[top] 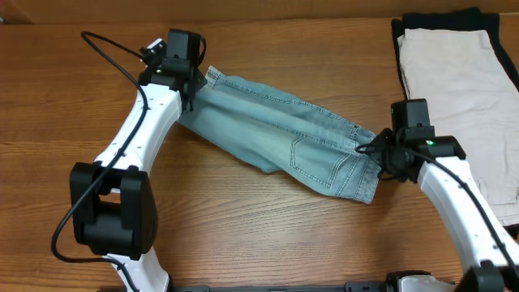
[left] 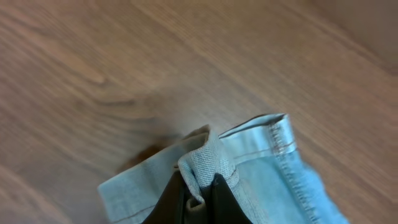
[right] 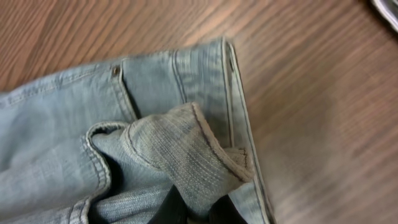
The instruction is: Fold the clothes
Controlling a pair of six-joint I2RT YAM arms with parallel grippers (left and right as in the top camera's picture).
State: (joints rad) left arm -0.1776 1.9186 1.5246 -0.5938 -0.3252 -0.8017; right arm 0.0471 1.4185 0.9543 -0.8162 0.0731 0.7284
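Denim jeans (top: 284,138) diag., far-left to right-centre | L gripper (left: 199,199) shut tight on hem | R gripper (right: 194,211) pinching waistband | ends held taut for fold

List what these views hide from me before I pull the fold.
Overhead: left pincer fingertips, under its own wrist housing.
Left wrist: most of the jeans, cut by frame edges.
Right wrist: right pincer fingers, buried in bunched denim.
Overhead: white cloth, cut off at right edge.
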